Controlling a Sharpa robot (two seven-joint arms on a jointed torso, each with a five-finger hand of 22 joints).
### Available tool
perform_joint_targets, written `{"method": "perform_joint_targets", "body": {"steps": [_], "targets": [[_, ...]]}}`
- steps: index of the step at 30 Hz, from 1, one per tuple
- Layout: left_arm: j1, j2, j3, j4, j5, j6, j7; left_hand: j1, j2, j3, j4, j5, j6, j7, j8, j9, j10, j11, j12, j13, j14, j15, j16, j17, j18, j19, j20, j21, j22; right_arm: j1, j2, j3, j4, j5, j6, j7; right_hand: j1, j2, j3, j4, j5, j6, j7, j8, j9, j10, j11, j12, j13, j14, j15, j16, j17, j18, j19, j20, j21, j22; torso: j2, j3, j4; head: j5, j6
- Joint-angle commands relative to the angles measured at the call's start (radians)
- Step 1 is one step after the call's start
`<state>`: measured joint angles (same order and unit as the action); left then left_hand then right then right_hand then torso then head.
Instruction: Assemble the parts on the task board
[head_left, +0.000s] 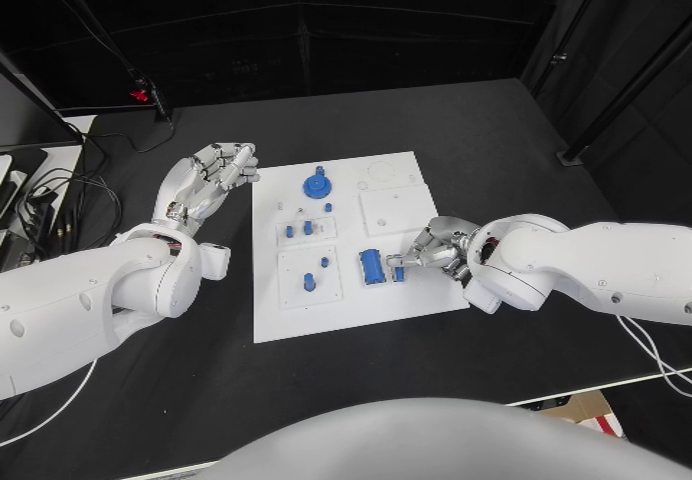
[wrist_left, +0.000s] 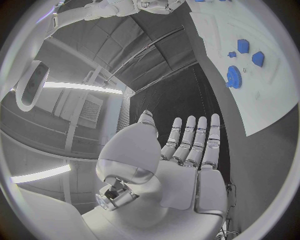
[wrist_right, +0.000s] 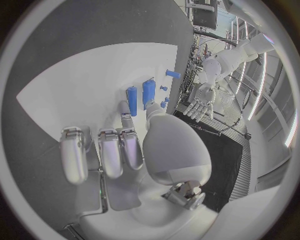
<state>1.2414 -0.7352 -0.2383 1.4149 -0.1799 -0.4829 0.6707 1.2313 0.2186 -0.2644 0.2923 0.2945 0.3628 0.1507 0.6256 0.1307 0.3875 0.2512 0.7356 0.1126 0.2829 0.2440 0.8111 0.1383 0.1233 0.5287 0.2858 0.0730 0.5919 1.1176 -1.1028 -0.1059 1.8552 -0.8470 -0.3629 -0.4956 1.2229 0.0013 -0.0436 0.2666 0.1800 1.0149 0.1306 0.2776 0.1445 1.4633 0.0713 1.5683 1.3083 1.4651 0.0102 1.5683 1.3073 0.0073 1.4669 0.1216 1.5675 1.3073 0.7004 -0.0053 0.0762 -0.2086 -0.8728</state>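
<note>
The white task board (head_left: 346, 300) lies mid-table. On it a blue gear (head_left: 315, 186) sits at the far end, several small blue parts (head_left: 307, 228) stand in the middle, and two blue cylinders (head_left: 374, 267) lie side by side. My right hand (head_left: 433, 250) rests on the board just right of the cylinders; its thumb and one finger reach to the ends of the cylinders (wrist_right: 149, 91) with nothing between them, while the other fingers (wrist_right: 100, 150) are curled. My left hand (head_left: 216, 175) hovers left of the board, with flat palm (wrist_left: 181, 175) and straight fingers, empty. It sees the gear (wrist_left: 234, 76) too.
Recessed white panels (head_left: 392, 210) take up the board's far right part. Cables and equipment (head_left: 43, 200) lie at the table's left edge. A dark pole (head_left: 577, 155) stands at the far right. Black tabletop (head_left: 476, 130) surrounds the board.
</note>
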Motion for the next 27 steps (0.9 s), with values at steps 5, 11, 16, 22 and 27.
{"method": "perform_joint_targets", "body": {"steps": [5,11,16,22,27], "targets": [[0.001,0.0,0.001,0.0,0.0,0.01,0.004,0.011,0.002,-0.002,-0.002,0.004,-0.007,0.141,0.004,-0.002,-0.006,0.0,0.007,-0.001,-0.005,-0.001,0.004,-0.001,-0.016,-0.005,0.003,0.003,-0.001,0.001,0.0,0.0,0.005,-0.001,-0.032,0.021,0.032,0.013,-0.037,0.01,0.015,-0.047,-0.006,0.078,0.041,0.107,-0.01,0.003,0.263,0.106,-0.008,0.002,0.263,-0.007,0.104,-0.01,0.003,0.263,0.001,0.0004,-0.0002,0.0,0.0],[0.001,0.0,0.001,0.0,0.0,0.01,0.003,0.013,0.002,-0.002,-0.002,0.007,-0.007,0.141,0.005,-0.003,-0.006,0.0,0.008,-0.002,-0.004,-0.001,0.005,-0.002,-0.016,-0.005,0.003,0.003,-0.001,0.001,-0.001,0.0,0.006,-0.001,-0.039,0.023,0.044,0.021,-0.06,0.013,0.021,-0.078,-0.005,0.124,0.066,0.107,-0.01,0.003,0.263,0.106,-0.009,0.002,0.263,-0.007,0.104,-0.011,0.003,0.263,0.0,0.0001,0.0002,-0.001,0.0],[0.001,0.0,0.001,-0.001,0.0,0.011,0.002,0.013,0.002,-0.002,-0.002,0.007,-0.007,0.141,0.005,-0.003,-0.006,0.0,0.008,-0.002,-0.004,-0.001,0.005,-0.002,-0.016,-0.005,0.003,0.003,-0.001,0.001,-0.001,0.0,0.006,-0.001,-0.042,0.025,0.054,0.028,-0.076,0.013,0.029,-0.097,-0.007,0.161,0.087,0.107,-0.012,0.003,0.263,0.106,-0.011,0.002,0.263,-0.007,0.104,-0.012,0.003,0.263,0.0,0.0,0.0002,-0.002,0.0],[0.001,0.001,0.001,-0.001,0.0,0.011,0.001,0.013,0.002,-0.002,-0.002,0.007,-0.007,0.141,0.005,-0.003,-0.006,0.0,0.008,-0.002,-0.004,-0.001,0.005,-0.002,-0.016,-0.005,0.003,0.003,-0.001,0.001,-0.004,0.0,0.003,-0.005,-0.043,0.017,0.067,0.041,-0.1,0.013,0.033,-0.111,-0.014,0.244,0.135,0.107,-0.017,0.003,0.263,0.106,-0.015,0.002,0.263,-0.007,0.104,-0.015,0.003,0.263,-0.001,-0.0002,0.0001,-0.004,0.0],[0.001,0.001,0.001,-0.002,0.0,0.012,-0.001,0.014,0.002,-0.002,-0.002,0.008,-0.007,0.14,0.006,-0.003,-0.007,0.0,0.009,-0.003,-0.004,-0.001,0.006,-0.004,-0.016,-0.005,0.003,0.004,-0.002,0.001,-0.017,0.0,0.005,-0.043,-0.003,-0.007,0.081,0.053,-0.13,0.014,0.005,-0.139,-0.031,0.374,0.226,0.107,-0.033,0.003,0.263,0.106,-0.026,0.002,0.263,-0.007,0.104,-0.025,0.003,0.263,0.0,0.0,0.0006,-0.003,0.0]]}}
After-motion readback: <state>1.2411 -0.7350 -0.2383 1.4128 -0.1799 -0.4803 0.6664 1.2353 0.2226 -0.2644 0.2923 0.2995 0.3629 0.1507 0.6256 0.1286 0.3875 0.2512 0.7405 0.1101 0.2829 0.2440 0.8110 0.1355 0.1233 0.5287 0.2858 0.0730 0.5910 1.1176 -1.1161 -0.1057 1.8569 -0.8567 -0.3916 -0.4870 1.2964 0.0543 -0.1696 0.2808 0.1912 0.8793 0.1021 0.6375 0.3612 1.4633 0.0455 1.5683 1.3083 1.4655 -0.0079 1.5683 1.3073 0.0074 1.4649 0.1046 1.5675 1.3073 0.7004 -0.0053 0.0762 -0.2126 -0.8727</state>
